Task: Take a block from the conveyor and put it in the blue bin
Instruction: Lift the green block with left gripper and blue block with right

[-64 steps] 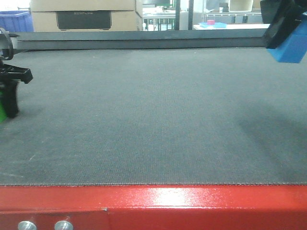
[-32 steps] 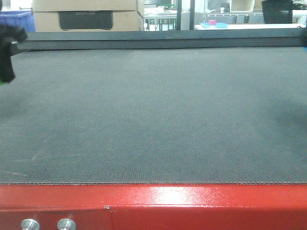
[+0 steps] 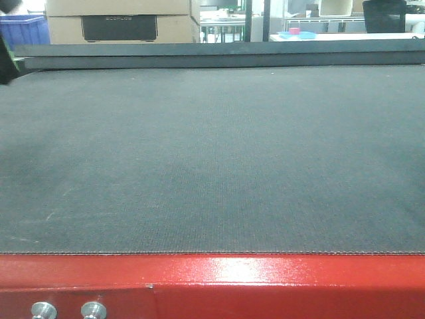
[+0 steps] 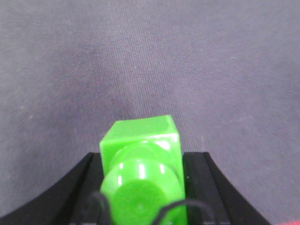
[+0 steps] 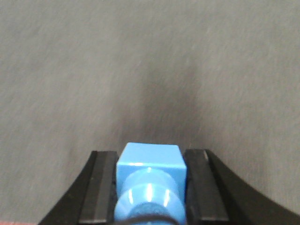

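The green block (image 4: 140, 138) was in the lower middle of the left wrist view, pinched by the left tool (image 4: 143, 157). One black finger (image 4: 86, 183) pressed on each of its two sides. A glossy rounded green part covered the lower half of the block, and I could not tell if it belonged to the block. Above the block in the frame there was only the grey cloth-like surface of the belt.

In the right wrist view, the blue block (image 5: 150, 161) sat in the same way in the lower middle of the frame. The right tool (image 5: 151, 153) was closed on it from both sides. A rounded blue part lay in front of it, and a soft dark shadow was on the belt above it in the frame.

In the front view, the conveyor (image 3: 212, 153) filled almost the whole frame with its dark grey, finely textured belt. Only a thin sliver of the green block was in this view, and none of the blue block. The glossy red frame (image 3: 265, 279) ran along the bottom edge, with two small silver buttons (image 3: 43, 310) in the lower left corner. At the left edge, near the top, there was a dark blurred shape (image 3: 5, 63), and I could not tell what it was. Behind the far edge of the belt, in the upper left, stood a blue crate (image 3: 25, 30) and just beside it a cardboard box (image 3: 119, 20).
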Robot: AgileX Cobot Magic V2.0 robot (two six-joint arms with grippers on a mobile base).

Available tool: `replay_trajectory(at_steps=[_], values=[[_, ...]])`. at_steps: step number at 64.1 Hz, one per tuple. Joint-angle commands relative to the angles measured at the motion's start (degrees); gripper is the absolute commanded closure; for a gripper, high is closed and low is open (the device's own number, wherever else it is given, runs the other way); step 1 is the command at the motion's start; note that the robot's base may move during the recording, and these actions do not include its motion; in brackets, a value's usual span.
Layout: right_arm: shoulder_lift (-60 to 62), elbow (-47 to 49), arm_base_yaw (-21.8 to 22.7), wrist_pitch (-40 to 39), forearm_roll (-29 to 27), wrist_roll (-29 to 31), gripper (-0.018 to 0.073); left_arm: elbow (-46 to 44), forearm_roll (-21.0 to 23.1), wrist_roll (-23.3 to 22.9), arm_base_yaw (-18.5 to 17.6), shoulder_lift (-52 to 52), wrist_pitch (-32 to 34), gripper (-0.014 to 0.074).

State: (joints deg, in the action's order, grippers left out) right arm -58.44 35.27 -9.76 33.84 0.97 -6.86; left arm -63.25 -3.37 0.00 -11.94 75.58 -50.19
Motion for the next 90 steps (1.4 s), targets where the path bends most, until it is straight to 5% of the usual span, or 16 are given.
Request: replay_trajectory(at_steps=[1,29,51,90], values=[[4.59,-0.85,-0.84,-1.31,0.89,0.32,0.0712,2.15,0.51,-0.7,-0.27,-5.5,1.29,0.0707],[16.18,14.32,-1.38,12.07,0.89,1.86,0.0712,2.9,0.51,-2.24,-0.27,-25.21,1.08,0.0707],[16.41,28.12,-5.41,16.31,0.89,3.84,0.0712,-1.12,-0.19,-3.36,-0.27,-29.09,-4.71,0.0707],[16.91,28.54,-5.93,17.35,0.54,3.97,0.0712,-4.4,-1.89,-4.66,-0.27,-29.07,-2.44,0.0707]])
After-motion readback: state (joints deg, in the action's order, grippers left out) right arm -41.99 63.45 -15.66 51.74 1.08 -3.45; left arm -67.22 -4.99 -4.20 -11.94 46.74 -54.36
